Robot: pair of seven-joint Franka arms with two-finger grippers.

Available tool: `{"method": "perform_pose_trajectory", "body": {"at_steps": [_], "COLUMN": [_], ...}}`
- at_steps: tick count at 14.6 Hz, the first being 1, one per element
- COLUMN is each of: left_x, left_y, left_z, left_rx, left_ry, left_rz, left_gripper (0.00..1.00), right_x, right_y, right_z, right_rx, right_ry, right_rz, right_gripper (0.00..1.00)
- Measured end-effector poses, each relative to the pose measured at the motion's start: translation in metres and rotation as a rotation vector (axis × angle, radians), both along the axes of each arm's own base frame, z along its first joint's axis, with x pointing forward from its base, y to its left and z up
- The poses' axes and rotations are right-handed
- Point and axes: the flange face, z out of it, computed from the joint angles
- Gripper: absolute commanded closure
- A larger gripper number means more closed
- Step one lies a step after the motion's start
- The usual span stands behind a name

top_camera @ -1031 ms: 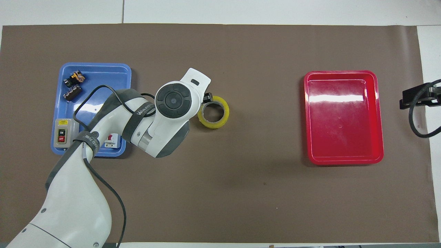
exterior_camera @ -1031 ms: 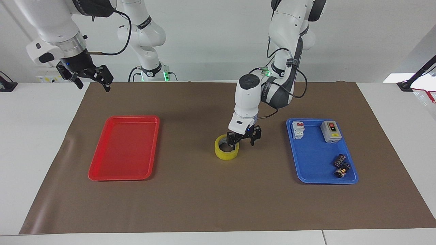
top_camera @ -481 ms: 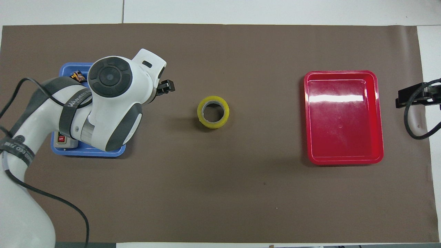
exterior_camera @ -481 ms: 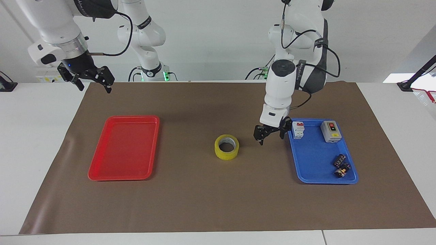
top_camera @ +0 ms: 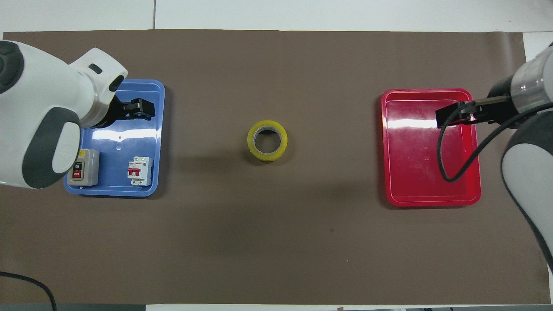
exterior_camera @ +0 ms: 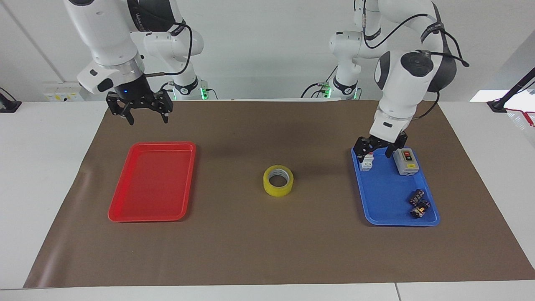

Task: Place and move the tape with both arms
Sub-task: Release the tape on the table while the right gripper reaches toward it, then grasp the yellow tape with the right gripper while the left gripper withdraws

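The tape [exterior_camera: 278, 180] [top_camera: 267, 140], a yellow ring with a pale core, lies flat on the brown mat midway between the two trays, and nothing touches it. My left gripper [exterior_camera: 375, 153] [top_camera: 139, 109] hangs open and empty over the blue tray [exterior_camera: 388, 209], well above it. My right gripper [exterior_camera: 146, 119] [top_camera: 452, 117] is raised and open with nothing in it. In the overhead view it covers part of the red tray [top_camera: 432, 177].
The blue tray [top_camera: 116, 142] holds a grey switch box [exterior_camera: 406, 161] [top_camera: 82, 166], the white breaker [top_camera: 139, 170] and small dark parts [exterior_camera: 419, 203]. The red tray [exterior_camera: 152, 184] holds nothing. The brown mat [exterior_camera: 267, 251] covers most of the table.
My left gripper has left the tape, risen and swung over the blue tray. My right gripper has moved from beside the mat toward the red tray. The tape has stayed put.
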Motion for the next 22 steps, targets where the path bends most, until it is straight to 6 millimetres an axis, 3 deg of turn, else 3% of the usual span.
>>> {"method": "perform_pose_trajectory", "body": {"at_steps": [4,7,9,13,17,22], "left_x": [-0.008,-0.011,-0.012,-0.017,-0.02,-0.027], "left_y": [0.05,0.068,0.078,0.095,0.101,0.101], "left_z": [0.031,0.061,0.076,0.101,0.105,0.107], "left_rx": [-0.015,-0.011,-0.012,-0.044,-0.047,-0.046], "left_ry": [0.036,0.057,0.062,0.093,0.112,0.13], "left_rz": [-0.028,-0.039,-0.036,-0.04,-0.041,-0.044], "left_gripper": [0.0,0.0,0.0,0.0,0.0,0.0], "right_x": [0.017,0.017,0.017,0.018,0.015,0.022], "right_y": [0.09,0.164,0.199,0.239,0.289,0.289], "right_z": [-0.044,-0.083,-0.11,-0.151,-0.208,-0.266], "right_rx": [0.034,0.047,0.057,0.072,0.085,0.054], "right_ry": [-0.011,-0.014,-0.022,-0.033,-0.061,-0.055], "right_rz": [0.017,-0.002,-0.003,-0.004,0.002,0.028], "right_gripper": [0.0,0.0,0.0,0.0,0.0,0.0]}}
